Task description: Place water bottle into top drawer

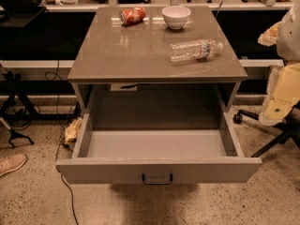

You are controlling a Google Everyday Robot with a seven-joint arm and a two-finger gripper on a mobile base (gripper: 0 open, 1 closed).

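My gripper is at the right edge of this view. Its jaws stand fully open.

Nearest to me is the top drawer (108,170), pulled well out, with its small dark handle (157,178) on the front panel facing me. I see nothing lying on its grey floor. Since it stands open, I judge the drop needs no more pulling. Its walls are low, but the worktop (136,50) overhangs the rear of the drawer. The open room from above is therefore the band between the worktop's front edge and the front panel.

The water bottle (196,49) is not in the drawer yet. It lies on its side on the worktop, toward the right front corner, with its cap pointing right and its length roughly along the front edge. Lying like that it can roll, and the near edge is close. I would come down from above and close across the ribbed body, not push at it from the side.

Behind it, the white bowl (176,16) and the crushed soda can (132,15) sit near the far edge, well apart from the bottle, so they should not crowd a grasp.

Further out, the black base of a chair stands near the cabinet's right side, which I judge the tighter flank. On the left a cable (65,191) trails over the floor and a shoe (11,164) shows at the frame edge. The straight path from bottle forward and down into the drawer looks free.
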